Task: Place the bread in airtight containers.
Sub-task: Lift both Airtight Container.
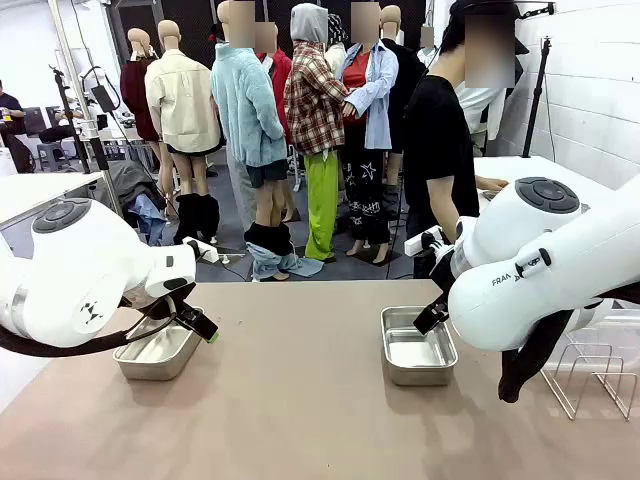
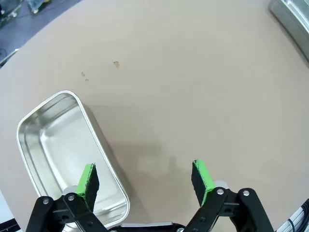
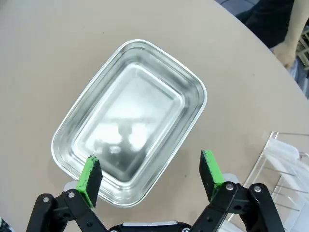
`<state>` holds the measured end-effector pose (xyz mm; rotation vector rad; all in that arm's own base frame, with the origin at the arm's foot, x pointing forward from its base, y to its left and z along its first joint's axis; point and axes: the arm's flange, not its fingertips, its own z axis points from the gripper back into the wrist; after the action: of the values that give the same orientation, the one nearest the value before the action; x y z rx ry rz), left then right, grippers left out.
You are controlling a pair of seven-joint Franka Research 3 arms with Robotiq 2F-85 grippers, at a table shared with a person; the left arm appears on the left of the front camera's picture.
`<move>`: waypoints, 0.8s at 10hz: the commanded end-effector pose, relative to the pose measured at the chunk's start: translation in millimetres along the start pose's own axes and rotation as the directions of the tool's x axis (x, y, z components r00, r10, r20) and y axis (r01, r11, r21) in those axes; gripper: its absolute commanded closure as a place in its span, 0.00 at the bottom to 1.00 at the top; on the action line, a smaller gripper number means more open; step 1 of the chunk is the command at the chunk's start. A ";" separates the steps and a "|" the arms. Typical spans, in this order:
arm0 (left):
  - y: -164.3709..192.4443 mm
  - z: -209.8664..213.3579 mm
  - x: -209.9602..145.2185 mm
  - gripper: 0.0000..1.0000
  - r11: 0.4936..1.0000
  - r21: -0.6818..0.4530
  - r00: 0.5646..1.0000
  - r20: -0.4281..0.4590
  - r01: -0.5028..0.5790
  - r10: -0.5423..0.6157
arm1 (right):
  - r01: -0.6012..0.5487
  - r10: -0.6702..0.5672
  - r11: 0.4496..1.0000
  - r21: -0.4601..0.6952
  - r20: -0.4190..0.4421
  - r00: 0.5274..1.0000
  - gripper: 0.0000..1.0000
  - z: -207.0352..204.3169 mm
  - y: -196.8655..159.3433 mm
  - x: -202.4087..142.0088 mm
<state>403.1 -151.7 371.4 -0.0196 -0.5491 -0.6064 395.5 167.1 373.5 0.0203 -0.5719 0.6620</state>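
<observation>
Tan tabletop: L tin, R tin, wire rack near-R. Person far side. L gripper, R gripper spread wide, unloaded.

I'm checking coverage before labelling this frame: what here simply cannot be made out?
- Front view: left tin, far-left part behind the left arm.
- Front view: wire rack, cut by the right edge, partly behind the right arm.
- Left wrist view: a steel rim cut off at the top-right corner; what it belongs to is unclear.
- Right wrist view: right tin, near rim behind a finger of the right end effector.
</observation>
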 end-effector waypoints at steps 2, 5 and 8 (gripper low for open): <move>0.0 0.0 0.0 0.00 1.000 0.000 1.000 0.000 0.000 0.000 | 0.000 0.000 1.000 0.000 0.000 1.000 0.00 0.0 0.0 0.0; 0.0 0.0 0.0 0.00 1.000 0.000 1.000 0.000 0.000 0.000 | 0.000 0.000 1.000 0.000 0.000 1.000 0.00 0.0 0.0 0.0; 0.0 0.0 0.0 0.00 1.000 0.000 1.000 0.000 0.000 0.000 | -0.001 0.001 1.000 0.000 0.000 1.000 0.00 0.0 0.1 0.0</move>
<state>402.4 -153.4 371.4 -0.0185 -0.5492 -0.6107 395.4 167.2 373.5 0.0198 -0.5719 0.6625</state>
